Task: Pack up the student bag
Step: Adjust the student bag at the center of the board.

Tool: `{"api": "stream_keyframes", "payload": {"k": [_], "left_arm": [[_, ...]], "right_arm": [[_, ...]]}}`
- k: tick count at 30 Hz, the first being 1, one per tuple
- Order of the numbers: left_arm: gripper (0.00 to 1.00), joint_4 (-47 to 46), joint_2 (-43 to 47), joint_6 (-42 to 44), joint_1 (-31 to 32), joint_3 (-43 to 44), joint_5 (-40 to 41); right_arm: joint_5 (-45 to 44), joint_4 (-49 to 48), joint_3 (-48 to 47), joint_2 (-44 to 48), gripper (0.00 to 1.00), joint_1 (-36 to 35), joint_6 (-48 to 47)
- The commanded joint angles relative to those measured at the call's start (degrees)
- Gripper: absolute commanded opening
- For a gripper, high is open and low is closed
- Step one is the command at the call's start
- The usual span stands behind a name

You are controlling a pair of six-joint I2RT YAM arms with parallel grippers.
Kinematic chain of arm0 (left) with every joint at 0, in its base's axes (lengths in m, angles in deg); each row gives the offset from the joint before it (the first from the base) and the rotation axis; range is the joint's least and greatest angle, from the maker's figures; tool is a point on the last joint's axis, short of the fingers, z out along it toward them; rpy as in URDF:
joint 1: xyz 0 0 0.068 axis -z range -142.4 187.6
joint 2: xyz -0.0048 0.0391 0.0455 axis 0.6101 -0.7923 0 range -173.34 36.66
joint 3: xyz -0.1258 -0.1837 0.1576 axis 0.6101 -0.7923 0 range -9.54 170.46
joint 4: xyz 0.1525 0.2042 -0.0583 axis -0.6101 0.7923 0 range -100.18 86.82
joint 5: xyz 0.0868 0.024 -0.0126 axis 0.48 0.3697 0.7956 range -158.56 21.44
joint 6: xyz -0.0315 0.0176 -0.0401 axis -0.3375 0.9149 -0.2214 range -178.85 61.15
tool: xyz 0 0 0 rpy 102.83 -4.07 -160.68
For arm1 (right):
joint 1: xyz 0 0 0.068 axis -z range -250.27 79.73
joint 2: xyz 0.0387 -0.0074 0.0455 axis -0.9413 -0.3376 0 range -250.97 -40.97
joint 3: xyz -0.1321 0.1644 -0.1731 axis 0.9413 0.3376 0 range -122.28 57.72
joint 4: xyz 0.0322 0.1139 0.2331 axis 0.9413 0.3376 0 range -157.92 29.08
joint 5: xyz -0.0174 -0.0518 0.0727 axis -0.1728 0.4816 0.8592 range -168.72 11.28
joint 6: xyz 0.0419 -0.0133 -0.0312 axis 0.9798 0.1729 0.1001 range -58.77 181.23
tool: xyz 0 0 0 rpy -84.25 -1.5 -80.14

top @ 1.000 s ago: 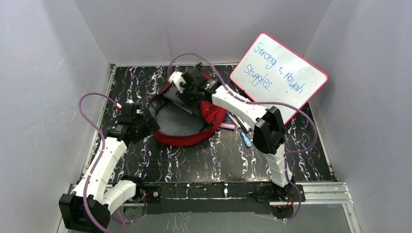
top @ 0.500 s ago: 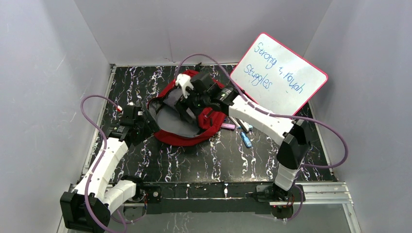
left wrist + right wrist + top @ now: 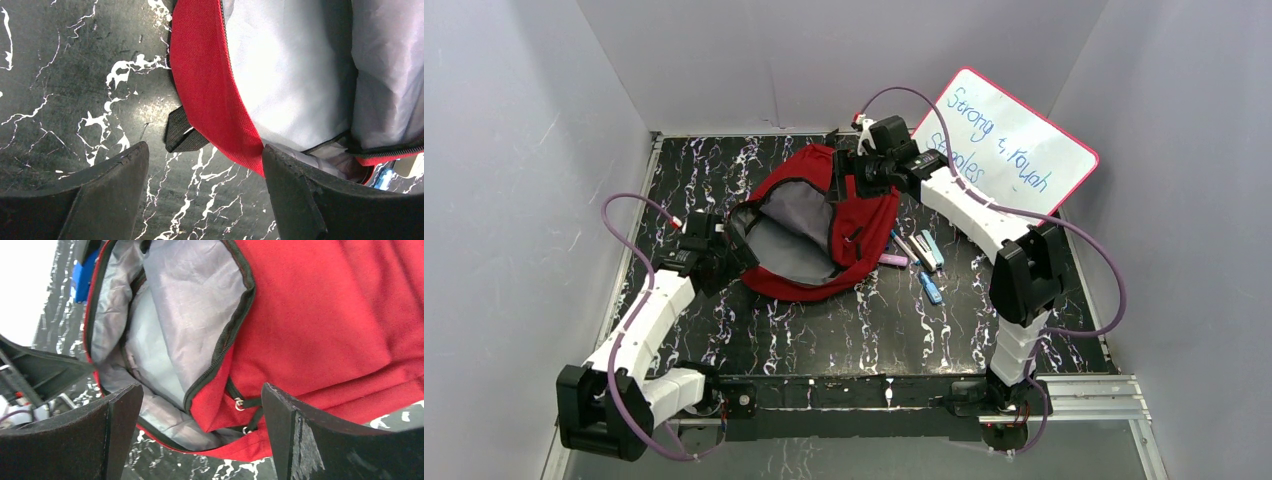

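The student bag (image 3: 864, 225) is lying unzipped on the table (image 3: 904, 330) (grey lining showing), with pens (image 3: 911, 250) just to its right. The left gripper (image 3: 204, 162) is hovering at its left rim, jaws spread and empty. The right gripper (image 3: 202, 400) is hanging above its far side, jaws spread too.

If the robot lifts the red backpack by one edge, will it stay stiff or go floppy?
It would probably flop: the red backpack is soft cloth, slumped and creased on the table, its grey lining folded over. It is likely light, since no items show inside the open mouth. It probably won't roll, lying flat.
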Motion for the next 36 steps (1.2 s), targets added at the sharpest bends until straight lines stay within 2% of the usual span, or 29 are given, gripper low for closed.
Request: {"api": "stream_keyframes", "payload": {"k": [1, 7, 20, 26, 36], "left_arm": [[0.8, -2.09, -2.11, -1.29, -0.32, 1.73, -0.21], [0.8, -3.19, -3.59, -1.34, -0.42, 2.97, 0.15], [0.8, -5.02, -3.71, -3.39, -0.3, 3.1, 0.96], [0.74, -5.96, -4.7, -3.4, -0.37, 0.32, -0.79], [0.56, -7.06, -2.23, -2.34, -0.38, -2.31, -2.78]], "right_arm": [[8.58, -6.83, 0.66, -0.91, 0.97, 1.37, 7.09], [13.63, -9.28, -0.02, -4.99, 0.96, 2.47, 10.09], [10.23, -6.79, -1.56, -9.46, 0.94, 2.4, 8.97], [13.17, -8.13, -2.1, -11.0, 0.92, 2.43, 9.06], [21.91, -8.26, -5.34, -14.55, 0.85, 1.78, 7.6]]}}
